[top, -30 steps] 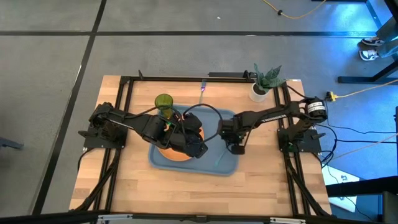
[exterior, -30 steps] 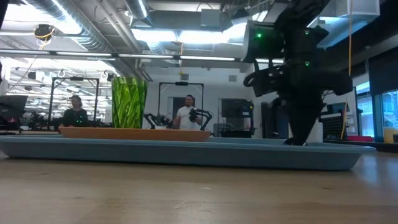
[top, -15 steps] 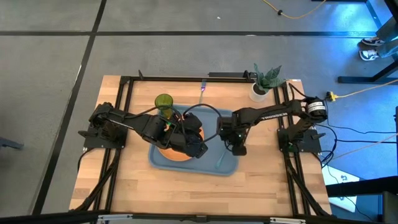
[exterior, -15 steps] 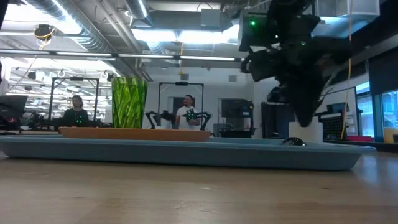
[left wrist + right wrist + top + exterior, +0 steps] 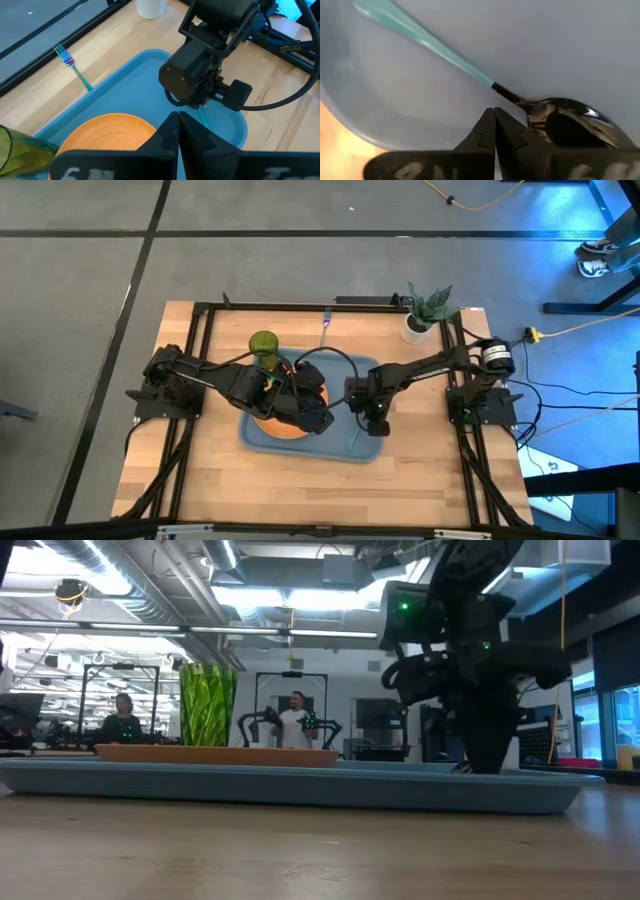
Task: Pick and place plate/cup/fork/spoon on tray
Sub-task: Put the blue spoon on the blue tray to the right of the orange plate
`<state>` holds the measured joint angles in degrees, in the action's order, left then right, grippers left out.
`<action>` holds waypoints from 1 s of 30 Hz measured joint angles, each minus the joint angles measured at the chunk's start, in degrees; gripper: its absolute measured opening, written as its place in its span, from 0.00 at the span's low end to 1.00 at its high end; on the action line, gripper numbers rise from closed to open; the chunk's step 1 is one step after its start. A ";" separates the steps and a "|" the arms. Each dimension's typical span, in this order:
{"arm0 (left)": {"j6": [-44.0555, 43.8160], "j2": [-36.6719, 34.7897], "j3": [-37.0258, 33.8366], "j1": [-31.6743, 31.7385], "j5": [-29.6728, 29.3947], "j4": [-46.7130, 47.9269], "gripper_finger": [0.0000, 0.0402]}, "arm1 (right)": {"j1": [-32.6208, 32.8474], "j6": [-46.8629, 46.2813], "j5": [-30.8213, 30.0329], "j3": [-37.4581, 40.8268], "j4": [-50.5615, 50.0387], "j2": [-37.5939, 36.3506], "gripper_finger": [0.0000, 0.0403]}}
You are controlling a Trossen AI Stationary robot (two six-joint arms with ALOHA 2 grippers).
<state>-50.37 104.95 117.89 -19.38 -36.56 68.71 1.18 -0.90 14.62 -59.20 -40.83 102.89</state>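
We read the spoon as light, stiff and slick; it lies flat on the tray floor, low and right of centre in the high view, so its thin teal handle is the place to pinch. The right tool hangs just over its neck, fingers pressed together, holding nothing. The left tool, also pressed together and empty, sits over the orange plate. The green cup stands at the tray's upper-left rim. The fork lies on the wooden counter, apart from the tray. People show in the room behind.
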 joint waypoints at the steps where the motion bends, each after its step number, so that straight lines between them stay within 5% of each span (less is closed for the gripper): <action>1: 0.00 0.00 0.00 0.00 0.00 0.00 0.00 | -0.15 0.40 0.10 0.00 0.46 0.29 0.00; 30: -0.02 0.02 0.00 0.00 0.02 -0.15 0.00 | -4.75 8.94 -0.25 -3.32 3.97 1.86 0.00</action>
<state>-50.39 104.97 117.89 -19.38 -36.53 68.55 -3.56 8.03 14.37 -62.52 -36.86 104.75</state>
